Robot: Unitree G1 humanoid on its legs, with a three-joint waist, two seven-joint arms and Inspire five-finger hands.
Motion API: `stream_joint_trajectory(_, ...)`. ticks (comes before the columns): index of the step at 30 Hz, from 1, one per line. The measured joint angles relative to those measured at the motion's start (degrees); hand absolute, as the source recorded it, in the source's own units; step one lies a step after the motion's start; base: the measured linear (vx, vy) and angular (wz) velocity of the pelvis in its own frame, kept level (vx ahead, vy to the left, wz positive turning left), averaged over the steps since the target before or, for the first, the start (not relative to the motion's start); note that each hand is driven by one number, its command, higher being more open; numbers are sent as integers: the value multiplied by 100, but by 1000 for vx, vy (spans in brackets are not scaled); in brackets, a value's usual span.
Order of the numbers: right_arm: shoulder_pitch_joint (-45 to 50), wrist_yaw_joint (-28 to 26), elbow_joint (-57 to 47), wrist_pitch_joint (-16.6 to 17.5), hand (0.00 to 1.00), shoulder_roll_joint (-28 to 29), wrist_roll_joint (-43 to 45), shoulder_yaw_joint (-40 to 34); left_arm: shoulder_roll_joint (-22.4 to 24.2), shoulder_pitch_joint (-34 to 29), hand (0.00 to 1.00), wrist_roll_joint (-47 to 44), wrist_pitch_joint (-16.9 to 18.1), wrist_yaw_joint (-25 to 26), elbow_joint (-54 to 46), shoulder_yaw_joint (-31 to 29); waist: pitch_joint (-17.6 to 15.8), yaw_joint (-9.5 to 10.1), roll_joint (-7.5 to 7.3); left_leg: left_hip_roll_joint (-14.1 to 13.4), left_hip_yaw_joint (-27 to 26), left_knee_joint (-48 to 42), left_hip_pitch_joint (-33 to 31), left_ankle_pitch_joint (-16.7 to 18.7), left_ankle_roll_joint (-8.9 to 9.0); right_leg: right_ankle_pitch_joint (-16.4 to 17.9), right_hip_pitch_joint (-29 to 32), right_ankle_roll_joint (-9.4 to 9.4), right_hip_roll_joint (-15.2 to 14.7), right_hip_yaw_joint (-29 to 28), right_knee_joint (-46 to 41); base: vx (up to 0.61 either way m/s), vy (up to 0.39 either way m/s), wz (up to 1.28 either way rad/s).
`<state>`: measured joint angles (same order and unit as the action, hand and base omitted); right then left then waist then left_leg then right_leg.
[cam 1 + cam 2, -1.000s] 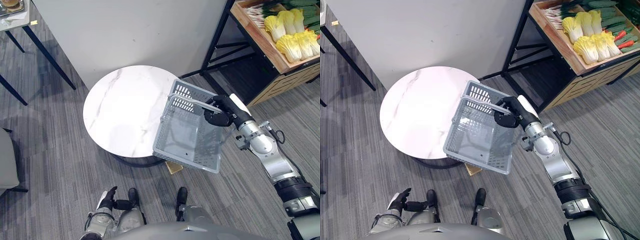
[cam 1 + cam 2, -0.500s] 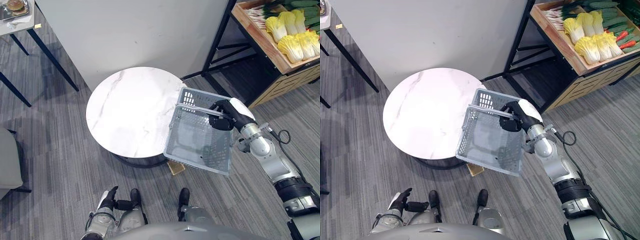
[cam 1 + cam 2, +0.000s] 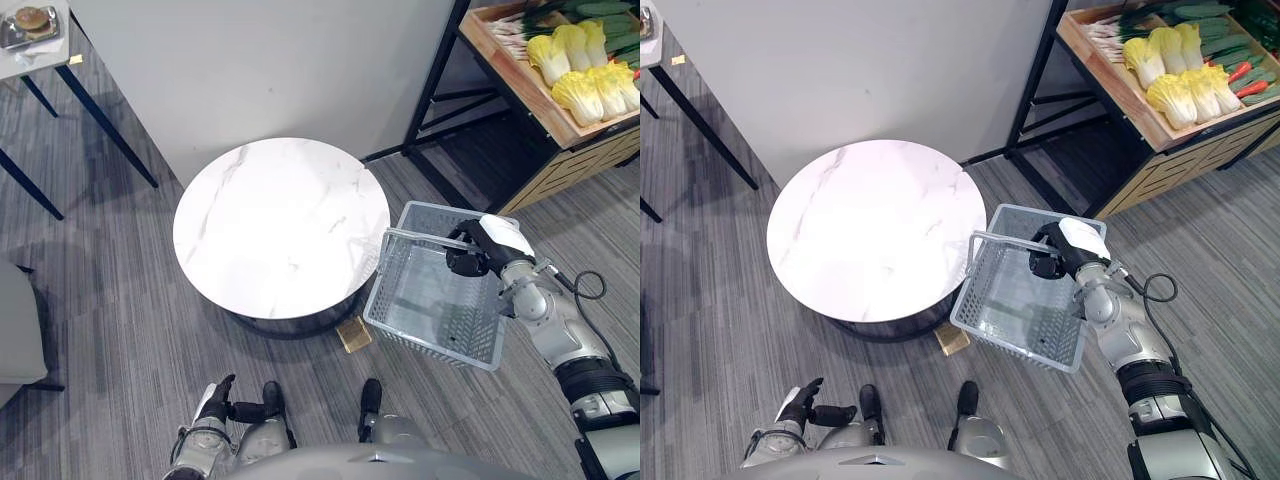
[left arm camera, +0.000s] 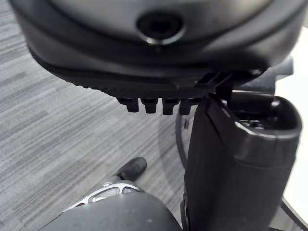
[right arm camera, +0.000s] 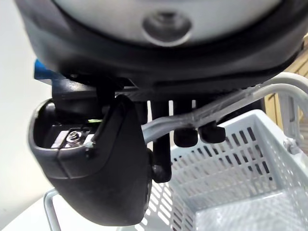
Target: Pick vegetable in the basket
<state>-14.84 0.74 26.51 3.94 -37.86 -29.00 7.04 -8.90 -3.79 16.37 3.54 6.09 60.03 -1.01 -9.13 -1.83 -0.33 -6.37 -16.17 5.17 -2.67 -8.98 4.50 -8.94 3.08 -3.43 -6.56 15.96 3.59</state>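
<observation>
An empty grey plastic basket (image 3: pixel 435 292) hangs by its handle (image 5: pixel 216 108) from my right hand (image 3: pixel 478 250). That hand's fingers are curled round the handle. The basket is off the round white marble table (image 3: pixel 280 225), just past its right edge, above the carpet. Yellow napa cabbages (image 3: pixel 585 70) lie with green and red vegetables in a wooden crate (image 3: pixel 1110 60) on a shelf at the far right. My left hand (image 3: pixel 800 405) hangs low at the near left with its fingers relaxed.
A black metal shelf frame (image 3: pixel 435 90) stands between the table and the crate. A small gold-coloured plate (image 3: pixel 352 335) lies on the floor by the table's base. A dark-legged table (image 3: pixel 100 110) with a tray stands at the far left.
My right hand has carried the basket to the right, from over the table's edge to the floor side beside it. The view has shifted slightly.
</observation>
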Motion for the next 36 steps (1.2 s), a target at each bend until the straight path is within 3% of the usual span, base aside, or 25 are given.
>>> stream_joint_trajectory(3, 1, 24, 0, 0, 0, 0, 1, -118, 0, -28, 100, 0, 1, 1, -44, 1, -1, -6, 0, 20, -32, -24, 14, 16, -24, 44, 40, -3, -30, -46, -76, 1, 6, -7)
stream_joint_trajectory(7, 48, 32, 1, -16, 0, 0, 1, -434, -14, -39, 100, -6, -2, -4, -90, -8, -58, -68, -58, 163, -96, -163, -6, 140, -191, 164, 254, -149, -232, -184, -486, 3, 45, -9)
stream_joint_trajectory(8, 48, 43, -20, -24, 0, 21, -1, -592, -24, -34, 100, -8, 11, 26, -174, -53, -140, -66, -147, 172, -180, -607, -199, 373, -256, 159, 379, -195, -332, -311, -647, -11, 73, -24)
stream_joint_trajectory(10, 44, 82, -63, -47, 0, 71, -2, -759, -38, 2, 100, -9, 18, 106, -250, -58, -152, -65, -164, 175, -283, -1170, -532, 666, -295, 105, 564, -266, -382, -444, -734, -42, 65, -35)
stream_joint_trajectory(12, 32, 101, -371, -197, 0, 165, 0, -916, -74, 14, 100, -28, 60, 149, -502, -201, -178, -42, -216, 29, -492, -2704, -1313, 1377, -479, 31, 1005, -468, -415, -821, -748, -165, 183, -81)
stream_joint_trajectory(13, 36, 103, -448, -232, 0, 207, -2, -928, -84, 9, 100, -28, 58, 155, -543, -204, -186, -4, -225, 43, -543, -2865, -1363, 1536, -554, 113, 1021, -484, -432, -808, -617, -233, 294, -137)
stream_joint_trajectory(14, 20, 124, -563, -257, 0, 337, -4, -926, -92, 78, 100, 0, 52, 147, -531, -185, -276, 36, -88, -208, -911, -2715, -1275, 1722, -850, 471, 890, -402, -477, -154, -345, -203, 260, -127)
stream_joint_trajectory(15, 1, 124, -614, -257, 0, 371, -4, -907, -80, 118, 100, 6, 49, 146, -519, -205, -339, 67, -31, -340, -1070, -2696, -1275, 1727, -929, 518, 1017, -142, -517, 182, -770, -161, 270, -162)
stream_joint_trajectory(16, -76, 124, -622, -256, 0, 378, -6, -771, -93, 127, 100, 6, 53, 146, -511, -253, -372, 99, 13, -520, -1335, -2578, -1246, 1698, -1000, 716, 1251, 363, -670, 796, -1917, -115, 254, -115)
stream_joint_trajectory(18, -250, 124, -532, -259, 0, 380, -9, -575, -117, 124, 100, 1, 33, 133, -485, -292, -400, 217, -43, -535, -1858, -2219, -959, 1587, -1080, 949, 923, 629, -1065, 1433, -2959, -76, 335, -147)
stream_joint_trajectory(19, -496, 124, -446, -255, 0, 380, -16, -432, -108, 118, 100, 1, 8, 119, -471, -283, -395, 329, -52, -546, -2215, -2108, -842, 1590, -1104, 1020, 615, 703, -1275, 1591, -3253, -55, 248, -153)
stream_joint_trajectory(22, -1047, 124, -412, -241, 0, 380, -209, -233, -132, 124, 100, -7, 13, 119, -445, -354, -385, 502, -102, -564, -2985, -2015, -821, 1553, -1088, 1018, 115, 695, -1562, 1528, -3426, -100, 162, -158)
stream_joint_trajectory(24, -1371, 124, -413, -210, 0, 387, -202, -67, -133, 124, 100, -9, 7, 130, -435, -444, -382, 596, -110, -618, -3562, -1995, -829, 1501, -1115, 937, -163, 571, -1649, 1549, -3110, -139, 24, -142)
stream_joint_trajectory(25, -1490, 124, -413, -189, 0, 395, -200, 45, -162, 125, 100, -8, 12, 149, -440, -446, -375, 646, -158, -637, -3874, -1993, -829, 1460, -1123, 784, -286, 331, -1648, 1679, -2740, -114, -48, -115)
stream_joint_trajectory(27, -1571, 124, -413, -178, 0, 428, -200, 158, -203, 125, 100, -7, 7, 161, -429, -446, -374, 623, -202, -651, -4198, -1993, -840, 1362, -1133, 976, -460, -167, -1559, 1916, -2007, -140, -181, -93)
stream_joint_trajectory(29, -1510, 122, -412, -205, 0, 502, -183, 160, -237, 121, 100, -7, 4, 206, -388, -459, -372, 566, -199, -764, -4391, -2022, -854, 1215, -1121, 1146, -634, -423, -1318, 2039, -1432, -154, -296, -55)
stream_joint_trajectory(31, -1419, 120, -412, -207, 0, 506, -149, 152, -278, 122, 100, -6, -2, 216, -349, -489, -366, 445, -174, -976, -4408, -2105, -893, 1067, -1114, 1183, -747, -587, -1065, 2094, -1112, -131, -250, -18)
stream_joint_trajectory(36, -895, 120, -488, -209, 0, 489, -154, -140, -337, 114, 100, 6, -5, 222, -280, -496, -329, 291, -46, -1522, -4288, -2199, -871, 748, -1088, 1205, -1001, -551, -486, 2149, -768, -170, -141, -1)
